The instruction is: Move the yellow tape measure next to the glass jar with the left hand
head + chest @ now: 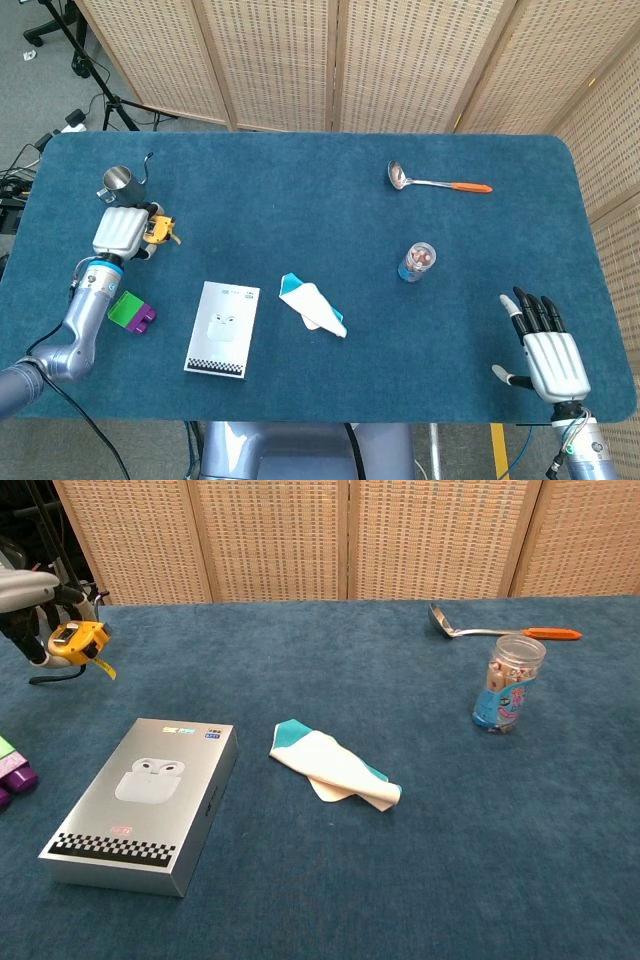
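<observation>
My left hand (122, 232) (28, 605) grips the yellow tape measure (158, 230) (79, 642) and holds it lifted above the table at the far left, its yellow tab hanging down. The glass jar (417, 261) (508, 683) with a blue label stands upright far off on the right half of the table. My right hand (545, 350) hovers open near the front right corner, fingers spread, holding nothing; the chest view does not show it.
A steel cup (119, 184) stands just behind my left hand. A purple and green block (131, 312) (12, 771), a white earbuds box (224, 328) (145, 802) and a folded white-teal cloth (313, 306) (335, 765) lie between. A ladle (437, 182) (500, 630) lies behind the jar.
</observation>
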Controlling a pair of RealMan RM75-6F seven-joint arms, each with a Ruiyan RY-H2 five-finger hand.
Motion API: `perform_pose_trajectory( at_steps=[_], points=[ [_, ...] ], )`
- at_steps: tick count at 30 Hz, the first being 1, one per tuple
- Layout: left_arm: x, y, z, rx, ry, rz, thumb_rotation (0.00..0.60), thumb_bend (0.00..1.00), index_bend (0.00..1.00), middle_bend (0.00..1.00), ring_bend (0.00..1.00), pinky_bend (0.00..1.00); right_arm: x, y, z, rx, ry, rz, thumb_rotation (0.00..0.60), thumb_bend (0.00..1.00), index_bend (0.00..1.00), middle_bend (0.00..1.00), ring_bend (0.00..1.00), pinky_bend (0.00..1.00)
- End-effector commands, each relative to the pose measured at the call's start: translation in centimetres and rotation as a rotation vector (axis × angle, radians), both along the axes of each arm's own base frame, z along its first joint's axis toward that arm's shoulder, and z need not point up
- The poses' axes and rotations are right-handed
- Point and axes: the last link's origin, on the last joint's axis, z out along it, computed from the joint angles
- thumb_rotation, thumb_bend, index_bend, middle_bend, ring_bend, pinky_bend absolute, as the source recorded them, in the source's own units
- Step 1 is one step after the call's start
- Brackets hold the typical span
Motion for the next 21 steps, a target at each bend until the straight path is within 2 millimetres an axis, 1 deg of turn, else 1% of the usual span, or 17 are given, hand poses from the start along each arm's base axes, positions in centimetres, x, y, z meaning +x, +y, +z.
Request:
perform_pose_trajectory(
  at_steps=[1, 5, 10, 11, 21],
  points=[
    [1.7, 0.5, 0.8, 0.017, -0.004, -0.029, 0.6, 0.48, 0.74, 0.39, 0.36, 0.41, -0.1, -0.1, 0.1, 0.002, -0.003, -0.006, 0.6, 0.0, 0.0, 0.0, 0.0, 0.0],
    [3.4, 1.1, 0.7, 0.01, -0.029, -0.04, 0.6, 0.48, 0.74, 0.39, 0.36, 0.41, -0.4, -0.2, 0.3, 0.004, -0.014, -0.017, 0.6, 0.0, 0.0, 0.0, 0.0, 0.0],
    [5.4, 2.0, -0.2, -0.01, -0.038, -0.056, 0.6, 0.48, 0.74, 0.39, 0.36, 0.41, -0.8, -0.5, 0.4, 0.01, -0.025, -0.038, 0.6, 0.0, 0.0, 0.0, 0.0, 0.0],
    [6.7, 2.5, -0.9, -0.021, -0.041, -0.076, 0.6, 0.48, 0.74, 0.39, 0.36, 0.41, -0.9, -0.7, 0.5, 0.007, -0.031, -0.044, 0.6, 0.0, 0.0, 0.0, 0.0, 0.0],
    [13.1, 5.0, -4.6, -0.069, -0.035, -0.157, 0.6, 0.48, 0.74, 0.39, 0.36, 0.41, -1.0, -0.8, 0.8, -0.005, -0.055, -0.027, 0.6, 0.0, 0.0, 0.0, 0.0, 0.0]
  ],
)
